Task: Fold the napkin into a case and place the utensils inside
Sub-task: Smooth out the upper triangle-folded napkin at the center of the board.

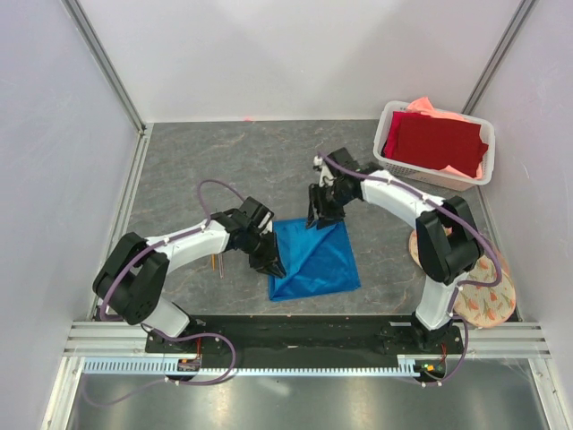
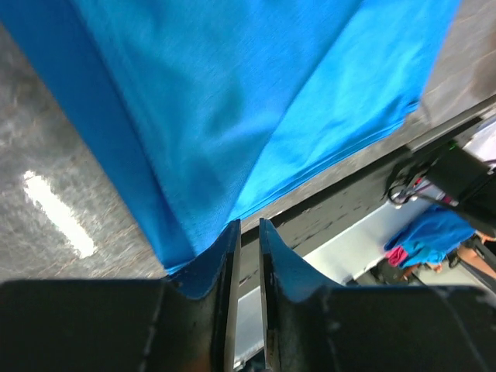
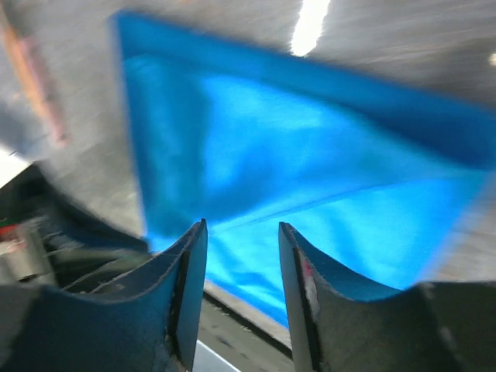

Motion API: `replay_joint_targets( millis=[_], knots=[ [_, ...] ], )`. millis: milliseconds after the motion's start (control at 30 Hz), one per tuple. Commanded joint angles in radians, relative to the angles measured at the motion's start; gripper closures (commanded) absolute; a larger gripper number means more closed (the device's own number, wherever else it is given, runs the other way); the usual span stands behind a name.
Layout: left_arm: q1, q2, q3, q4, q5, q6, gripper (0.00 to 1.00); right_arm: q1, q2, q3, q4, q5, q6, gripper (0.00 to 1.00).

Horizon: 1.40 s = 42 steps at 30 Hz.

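The bright blue napkin (image 1: 315, 260) lies folded flat on the grey table, between the two arms. My left gripper (image 1: 277, 269) rests at its left edge; in the left wrist view its jaws (image 2: 248, 223) stand a narrow gap apart with nothing between them, just off the napkin (image 2: 232, 101). My right gripper (image 1: 316, 221) hovers over the napkin's far corner. Seen from the right wrist, that gripper (image 3: 242, 225) is open and empty above the napkin (image 3: 310, 155). The utensils (image 1: 215, 265), thin orange-brown sticks, lie on the table beside the left arm.
A white basket (image 1: 394, 161) at the back right holds dark red and salmon-pink cloths. A round floral mat (image 1: 479, 291) lies under the right arm's elbow. Metal frame rails run along the table's sides and near edge.
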Motion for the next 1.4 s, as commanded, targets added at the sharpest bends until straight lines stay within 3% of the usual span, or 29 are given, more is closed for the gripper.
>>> replay_joint_targets(
  millis=[0,167,533,933,1367],
  knots=[
    [-0.005,-0.004,-0.042,0.035,0.047,0.000,0.79,0.099,-0.039,-0.100,0.142,-0.072,0.131,0.53],
    [-0.005,0.006,-0.123,0.076,0.054,-0.035,0.81,0.130,-0.028,-0.197,0.250,-0.105,0.215,0.61],
    [-0.007,0.023,-0.211,0.140,0.034,-0.029,0.81,0.133,0.042,-0.200,0.251,-0.079,0.169,0.64],
    [-0.007,-0.167,-0.141,0.031,0.048,-0.101,0.76,0.057,-0.019,-0.137,0.131,-0.024,0.097,0.62],
    [-0.009,0.023,-0.138,0.103,0.073,-0.047,0.80,-0.103,0.103,0.014,0.064,0.011,0.016,0.63]
  ],
)
